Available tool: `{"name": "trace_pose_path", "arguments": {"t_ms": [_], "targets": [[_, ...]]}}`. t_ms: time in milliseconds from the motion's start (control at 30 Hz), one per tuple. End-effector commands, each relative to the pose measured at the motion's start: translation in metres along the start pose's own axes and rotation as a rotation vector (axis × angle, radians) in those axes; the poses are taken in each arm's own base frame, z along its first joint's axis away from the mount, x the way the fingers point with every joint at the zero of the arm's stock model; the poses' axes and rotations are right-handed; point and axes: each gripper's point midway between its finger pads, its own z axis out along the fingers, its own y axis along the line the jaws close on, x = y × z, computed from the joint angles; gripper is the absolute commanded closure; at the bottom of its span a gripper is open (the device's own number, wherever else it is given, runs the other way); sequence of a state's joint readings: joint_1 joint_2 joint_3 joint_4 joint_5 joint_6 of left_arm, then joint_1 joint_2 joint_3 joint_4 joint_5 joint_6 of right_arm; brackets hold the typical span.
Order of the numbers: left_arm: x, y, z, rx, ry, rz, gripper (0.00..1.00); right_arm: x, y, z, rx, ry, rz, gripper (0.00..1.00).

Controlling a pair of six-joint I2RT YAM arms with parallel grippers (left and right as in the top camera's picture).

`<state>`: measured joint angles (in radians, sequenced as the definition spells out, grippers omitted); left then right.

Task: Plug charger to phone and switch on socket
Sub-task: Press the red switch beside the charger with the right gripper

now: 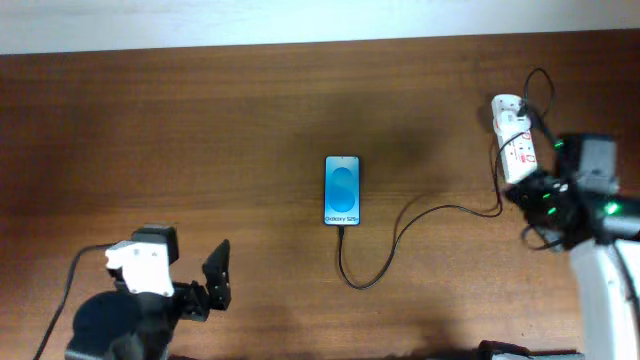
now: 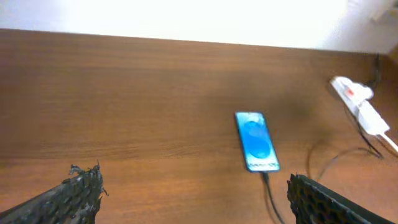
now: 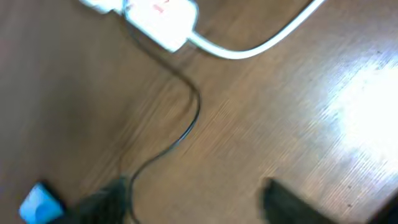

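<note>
Charger [image 3: 198, 107] looks plugged into phone [image 1: 342, 190] already; right tool [image 3: 193, 202], spread, sits by socket [image 1: 512, 140], prob. for the switch; left tool [image 2: 193, 199] spread, moving clear.

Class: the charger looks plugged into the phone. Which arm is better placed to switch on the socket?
Right. The right gripper sits just beside the socket; the left gripper is far off, on the other side of the phone.

From here I see a dark brown wood-grain table [image 1: 200, 150] with a pale wall [image 1: 300, 20] beyond its far edge.
</note>
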<state>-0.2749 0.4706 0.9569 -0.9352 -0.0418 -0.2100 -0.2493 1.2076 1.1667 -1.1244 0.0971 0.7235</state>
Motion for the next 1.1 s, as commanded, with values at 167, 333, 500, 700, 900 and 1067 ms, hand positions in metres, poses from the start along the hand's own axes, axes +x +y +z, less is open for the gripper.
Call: {"name": "trace_pose_path", "arguments": {"t_ms": [167,333,500,700,900,1067], "targets": [[0.018,0.017,0.0,-0.087,0.057,-0.019,0.01,-0.071,0.023,0.044,0.021,0.185,0.02,0.96],[0.042,0.022,-0.004,-0.11,0.154,-0.01,0.01,-0.079,0.044,0.09,0.033,0.331,0.027,0.96],[0.062,0.03,-0.013,-0.144,0.219,-0.017,0.01,-0.084,0.059,0.133,-0.011,0.352,0.074,0.96],[0.062,0.04,-0.048,-0.174,0.066,-0.061,0.01,-0.123,0.08,0.153,-0.111,0.216,0.18,0.96],[0.06,0.046,-0.057,-0.219,0.016,-0.09,0.01,-0.121,0.083,0.187,-0.106,0.239,0.243,0.96],[0.06,0.046,-0.057,-0.219,0.016,-0.09,0.01,-0.123,0.083,0.21,-0.102,0.231,0.261,0.96]]}}
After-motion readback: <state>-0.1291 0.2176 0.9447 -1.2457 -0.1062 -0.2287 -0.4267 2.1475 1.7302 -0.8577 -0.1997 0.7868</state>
